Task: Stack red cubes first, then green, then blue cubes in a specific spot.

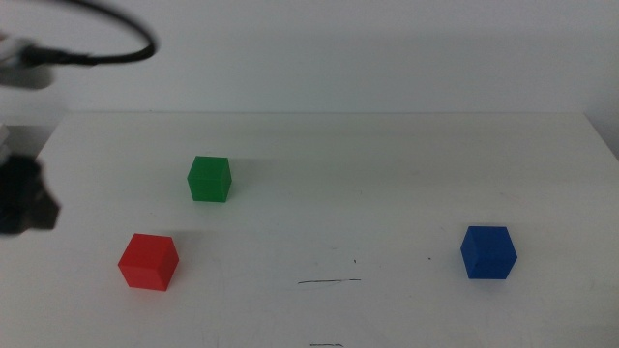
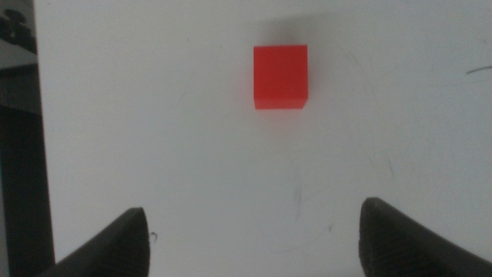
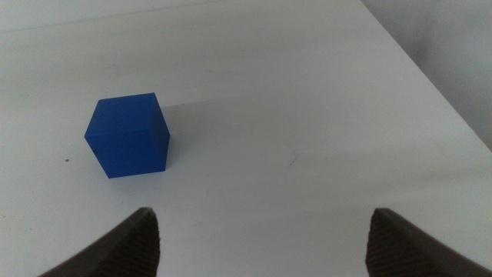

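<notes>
while all three cubes sit apart on the table, left gripper [image 2: 250,238] jaws wide open above the red cube [image 2: 280,76], right gripper [image 3: 261,242] spread open near the blue cube [image 3: 128,135], green cube [image 1: 209,179] untouched, pen line [image 1: 329,281] bare

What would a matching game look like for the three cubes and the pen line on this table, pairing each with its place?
Things:
1. red cube
2. green cube
3. blue cube
4. pen line

Places, in the middle view:
A. near edge, middle of the table
B. front left
C. right side
D. farther back on the left

Pairs: 1-B, 2-D, 3-C, 4-A
</notes>
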Controlling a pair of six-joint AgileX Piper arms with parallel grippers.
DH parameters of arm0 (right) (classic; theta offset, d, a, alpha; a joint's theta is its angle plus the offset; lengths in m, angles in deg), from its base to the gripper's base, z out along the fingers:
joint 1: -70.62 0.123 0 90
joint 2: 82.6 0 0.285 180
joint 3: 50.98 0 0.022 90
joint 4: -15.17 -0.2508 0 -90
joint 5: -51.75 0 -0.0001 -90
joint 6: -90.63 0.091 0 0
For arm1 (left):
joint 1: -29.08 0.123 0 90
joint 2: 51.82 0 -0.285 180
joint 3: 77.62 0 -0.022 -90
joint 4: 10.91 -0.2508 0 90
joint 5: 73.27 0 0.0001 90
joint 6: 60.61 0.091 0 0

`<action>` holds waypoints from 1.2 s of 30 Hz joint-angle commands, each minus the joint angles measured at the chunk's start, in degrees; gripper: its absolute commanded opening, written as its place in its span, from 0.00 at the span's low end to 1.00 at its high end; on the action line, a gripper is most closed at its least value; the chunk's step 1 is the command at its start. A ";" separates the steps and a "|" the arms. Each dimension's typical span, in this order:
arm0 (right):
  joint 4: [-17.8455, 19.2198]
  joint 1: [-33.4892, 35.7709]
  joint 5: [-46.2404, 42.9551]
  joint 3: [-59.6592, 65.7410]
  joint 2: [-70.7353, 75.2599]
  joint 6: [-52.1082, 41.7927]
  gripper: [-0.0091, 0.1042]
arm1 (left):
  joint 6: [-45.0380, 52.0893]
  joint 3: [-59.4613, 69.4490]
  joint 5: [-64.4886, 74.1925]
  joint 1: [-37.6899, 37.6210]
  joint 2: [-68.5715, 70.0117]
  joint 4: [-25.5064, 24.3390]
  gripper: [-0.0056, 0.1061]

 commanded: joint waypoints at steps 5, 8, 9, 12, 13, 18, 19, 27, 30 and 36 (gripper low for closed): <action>0.85 0.13 -4.56 -1.61 0.84 -0.53 0.77 | -0.28 -5.20 3.83 -0.42 -10.36 2.39 0.88; 0.85 0.13 -4.56 -1.61 0.84 -0.53 0.77 | 0.04 -5.20 2.15 -0.42 -14.92 2.88 0.88; 0.85 0.13 -4.56 -1.61 0.84 -0.53 0.77 | 0.59 -5.20 1.48 -0.42 -16.35 2.94 0.88; 0.85 0.13 -4.56 -1.61 0.84 -0.53 0.77 | 0.91 -5.20 -0.63 -0.42 -20.14 2.94 0.88; 0.85 0.13 -4.56 -1.61 0.84 -0.53 0.77 | 0.91 -5.20 -1.47 -0.42 -21.48 2.94 0.88; 0.85 0.13 -4.56 -1.61 0.84 -0.53 0.77 | 0.78 -5.20 -7.85 -0.42 -27.27 3.48 0.88; 0.85 0.13 -4.56 -1.61 0.84 -0.53 0.77 | 0.78 -5.20 -9.00 -0.42 -28.34 3.71 0.88; 0.85 0.13 -4.56 -1.61 0.84 -0.53 0.77 | 0.96 -5.20 -13.80 -0.42 -34.81 5.77 0.88; 0.85 0.13 -4.56 -1.61 0.84 -0.53 0.77 | 0.98 -5.20 -15.09 -0.42 -36.69 6.73 0.88; 0.86 0.13 -4.56 -1.61 0.84 -0.32 0.77 | 0.98 -5.20 -16.57 -0.42 -39.69 6.89 0.88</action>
